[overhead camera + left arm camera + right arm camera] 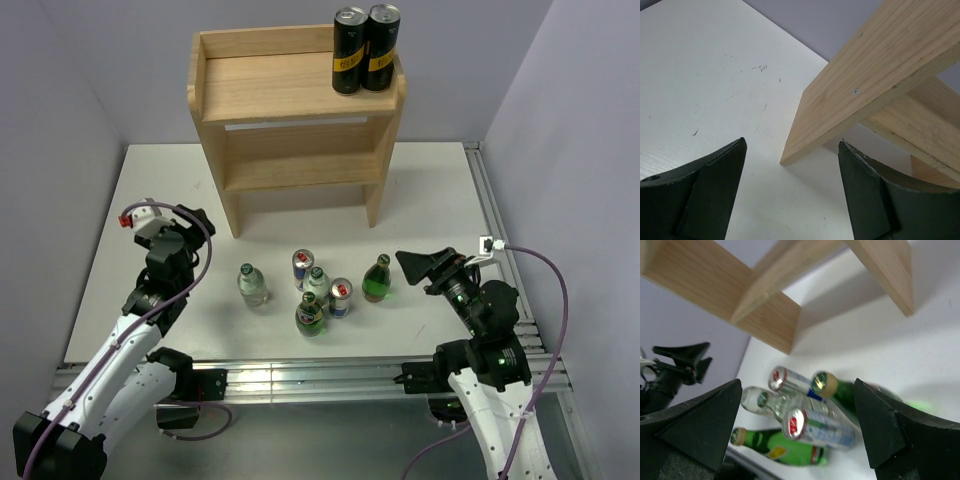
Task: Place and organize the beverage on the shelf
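The six drinks stand clustered on the white table in front of the shelf [300, 95]: two clear bottles [252, 284] [317, 284], two blue-silver cans [302, 268] [340, 297] and two green bottles [377, 280] [310, 315]. My right gripper [415, 262] is open and empty just right of the farther green bottle. In the right wrist view, a can [815, 427] and a gold-capped green bottle [840, 390] lie between its open fingers [798, 382]. My left gripper [185, 225] is open and empty, left of the shelf. In its wrist view [792, 142] it faces the shelf's side panel [865, 75].
Two tall black-and-yellow cans [365, 48] stand at the right end of the shelf's top board. The shelf's lower tier [300, 170] holds nothing. Grey walls close in the table on the left, back and right. A metal rail [300, 375] runs along the near edge.
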Action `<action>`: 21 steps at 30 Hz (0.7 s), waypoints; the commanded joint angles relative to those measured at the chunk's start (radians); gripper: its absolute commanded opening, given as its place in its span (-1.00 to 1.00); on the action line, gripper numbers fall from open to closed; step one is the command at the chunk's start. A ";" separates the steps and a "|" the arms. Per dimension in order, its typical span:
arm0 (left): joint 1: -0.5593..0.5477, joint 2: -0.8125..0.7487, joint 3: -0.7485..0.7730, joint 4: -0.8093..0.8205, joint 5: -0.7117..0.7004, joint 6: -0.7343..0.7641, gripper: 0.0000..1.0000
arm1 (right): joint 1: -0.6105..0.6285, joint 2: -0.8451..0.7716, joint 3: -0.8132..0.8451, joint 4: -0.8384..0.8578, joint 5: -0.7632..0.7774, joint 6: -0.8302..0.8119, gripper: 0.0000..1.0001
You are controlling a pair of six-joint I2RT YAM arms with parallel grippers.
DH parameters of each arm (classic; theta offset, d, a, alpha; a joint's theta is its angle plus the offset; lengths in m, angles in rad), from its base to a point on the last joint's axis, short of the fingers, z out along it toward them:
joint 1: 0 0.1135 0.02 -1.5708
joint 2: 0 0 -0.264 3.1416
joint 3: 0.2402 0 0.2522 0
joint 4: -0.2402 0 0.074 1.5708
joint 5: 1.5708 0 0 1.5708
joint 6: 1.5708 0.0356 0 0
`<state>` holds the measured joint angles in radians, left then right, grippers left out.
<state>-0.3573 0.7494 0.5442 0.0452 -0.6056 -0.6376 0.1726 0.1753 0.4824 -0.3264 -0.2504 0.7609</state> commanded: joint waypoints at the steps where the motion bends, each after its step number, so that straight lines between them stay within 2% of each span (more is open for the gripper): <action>1: -0.003 0.005 -0.001 0.030 -0.014 -0.005 0.61 | 0.007 -0.023 0.015 -0.217 -0.001 0.011 1.00; 5: -0.003 0.005 -0.007 0.036 -0.008 -0.013 0.61 | 0.008 0.032 -0.013 -0.313 -0.013 0.043 1.00; 10: -0.003 0.004 -0.016 0.047 -0.008 -0.020 0.60 | 0.051 0.154 -0.036 -0.370 0.081 0.005 1.00; 13: -0.003 0.004 -0.026 0.056 -0.010 -0.025 0.59 | 0.140 0.238 -0.047 -0.358 0.169 0.032 1.00; 18: -0.005 0.005 -0.032 0.053 -0.031 -0.036 0.59 | 0.405 0.378 -0.047 -0.284 0.309 0.112 1.00; 21: -0.005 0.002 -0.043 0.062 -0.039 -0.039 0.59 | 0.459 0.427 -0.051 -0.234 0.345 0.114 1.00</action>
<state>-0.3580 0.7563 0.5148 0.0650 -0.6174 -0.6571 0.5919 0.5735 0.4313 -0.6403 -0.0093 0.8463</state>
